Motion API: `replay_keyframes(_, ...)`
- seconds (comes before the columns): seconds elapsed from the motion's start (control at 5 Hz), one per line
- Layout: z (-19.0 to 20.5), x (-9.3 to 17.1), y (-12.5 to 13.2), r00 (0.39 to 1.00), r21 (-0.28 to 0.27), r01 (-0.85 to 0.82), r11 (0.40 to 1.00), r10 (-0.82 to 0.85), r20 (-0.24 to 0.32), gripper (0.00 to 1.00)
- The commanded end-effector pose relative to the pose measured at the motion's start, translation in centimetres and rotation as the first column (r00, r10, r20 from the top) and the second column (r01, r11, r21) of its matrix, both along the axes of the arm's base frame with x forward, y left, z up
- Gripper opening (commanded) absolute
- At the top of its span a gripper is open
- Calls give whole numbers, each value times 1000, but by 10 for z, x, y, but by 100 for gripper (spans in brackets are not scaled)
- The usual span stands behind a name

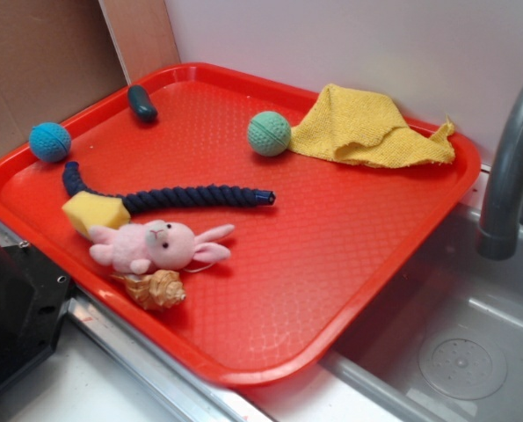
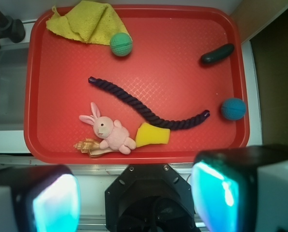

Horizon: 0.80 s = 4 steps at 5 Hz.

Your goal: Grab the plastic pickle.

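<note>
Near the far left corner of the red tray (image 1: 366,264), in the exterior view, lies the plastic pickle (image 1: 142,103), apart from the blue crocheted ball (image 1: 49,141) and the navy rope (image 1: 173,197); no gripper shows in this view. From the wrist view, the gripper (image 2: 136,200) hangs released, fingers spread, off the tray's near edge; the pickle sits far ahead and to the right, its long axis slanting up toward the right, untouched.
</note>
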State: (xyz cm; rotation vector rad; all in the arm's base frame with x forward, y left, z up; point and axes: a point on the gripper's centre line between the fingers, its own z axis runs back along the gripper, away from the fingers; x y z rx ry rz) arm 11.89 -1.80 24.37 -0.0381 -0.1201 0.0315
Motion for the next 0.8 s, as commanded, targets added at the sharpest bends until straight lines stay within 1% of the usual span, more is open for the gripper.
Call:
replay_keyframes(0.0,0,0,0,1000,0,0,1000,0,0,100)
replay_keyframes(0.2,-28,30,30,986,-9,-168,986,168,22,100)
replay_keyframes(0.4,-43,60,59,914,15,-397,918,393,104,100)
replay_keyframes(0.6,-69,80,98,814,50,-572,819,559,158,100)
